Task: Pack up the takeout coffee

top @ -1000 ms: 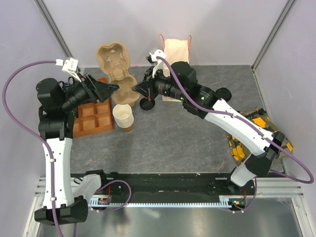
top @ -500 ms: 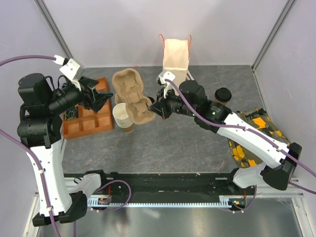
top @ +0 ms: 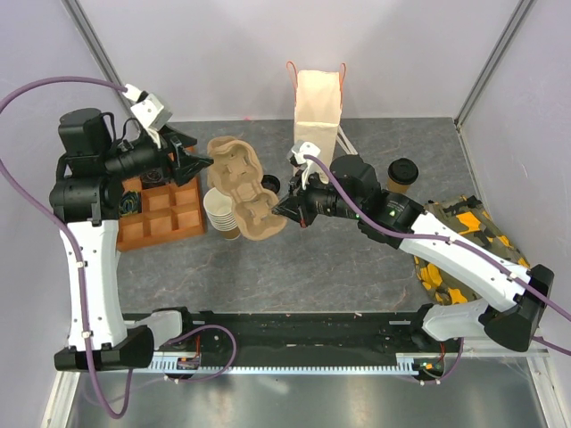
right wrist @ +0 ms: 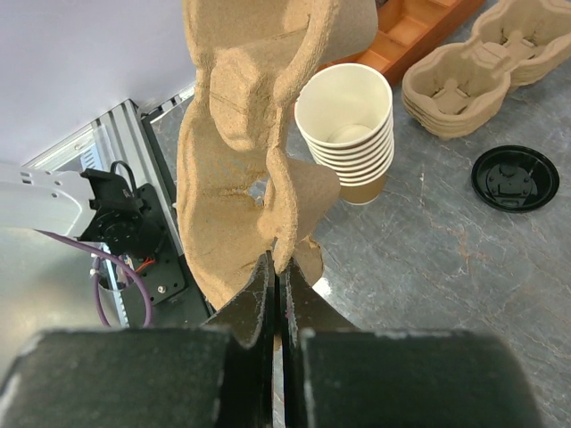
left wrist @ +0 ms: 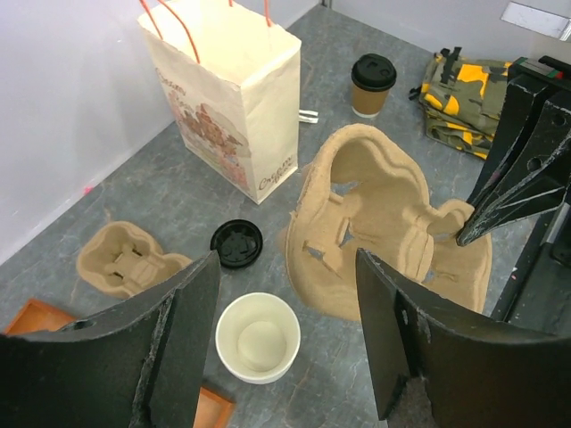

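**Q:** Broadly, which step does this figure show?

**A:** Readying the carrier, by judgement; the drink itself is not yet handled. Items are listed by size.

(a) Paper bag: upright, red handles raised, well beyond the right fingertips.

(b) Pulp carrier: lifted and tilted on edge. The right gripper is clenched on its thin lower rim, with only the pulp between the fingers. The left gripper faces the carrier from the far side, fingers spread and grasping nothing.

(c) Stack of lidless cups: on the table just past the right fingertips and partly behind the carrier. It also sits low between the open left fingers.

**Q:** And the takeout coffee?

**A:** (d) Takeout coffee: behind the right fingers, out past that arm's wrist and well apart from both grippers. From the left fingers it stands far ahead, beyond the carrier and beside the bag. It is a small tan-brown paper cup, upright, with a round black lid seated squarely on top. No tilt or spill is visible.

(e) Loose black lid: flat on the table, just behind the right fingers.

**Q:** What does the next move call for?

**A:** Probably taking hold of the carrier's upper end with the left gripper while the right still holds the lower rim. A pinch on so thin an edge could let the carrier swing. The cup would then want a grip round its body below the lid, kept upright, and a straight descent into a well.
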Controlling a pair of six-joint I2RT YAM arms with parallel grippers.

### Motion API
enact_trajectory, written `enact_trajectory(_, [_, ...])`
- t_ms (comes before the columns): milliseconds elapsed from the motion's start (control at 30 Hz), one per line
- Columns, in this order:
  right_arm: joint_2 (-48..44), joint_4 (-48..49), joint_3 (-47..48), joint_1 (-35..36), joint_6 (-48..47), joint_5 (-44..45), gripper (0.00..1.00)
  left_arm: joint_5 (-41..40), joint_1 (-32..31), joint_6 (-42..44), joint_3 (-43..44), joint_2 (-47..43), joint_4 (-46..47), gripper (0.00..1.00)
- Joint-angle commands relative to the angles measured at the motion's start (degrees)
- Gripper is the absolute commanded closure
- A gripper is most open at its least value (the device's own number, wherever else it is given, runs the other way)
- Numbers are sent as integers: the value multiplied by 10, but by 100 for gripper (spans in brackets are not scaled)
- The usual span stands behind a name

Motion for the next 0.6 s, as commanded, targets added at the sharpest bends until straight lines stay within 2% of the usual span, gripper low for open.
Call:
enact_trajectory(0, [-17, 24, 1, 4, -5, -17, 100, 9, -29, 26, -5, -2, 23, 31])
enact_trajectory(100, [-16, 24, 0, 9, -8, -18, 100, 1, -43, 25, -22, -3, 22, 33])
enact_trajectory(167, [-15, 24, 0, 9, -10, -18, 100, -9, -76, 33, -30, -6, 22, 38])
enact_trajectory(267, [-17, 23, 0, 12, -17, -23, 100, -24, -90, 36, -37, -3, 22, 44])
enact_trajectory(400, [-24, 11, -5, 22, -43, -29, 100, -31, -91, 36, -34, 5, 22, 48])
enact_trajectory(567, [-36, -19, -7, 29, -84, -15, 100, -26, -91, 56, -37, 5, 9, 60])
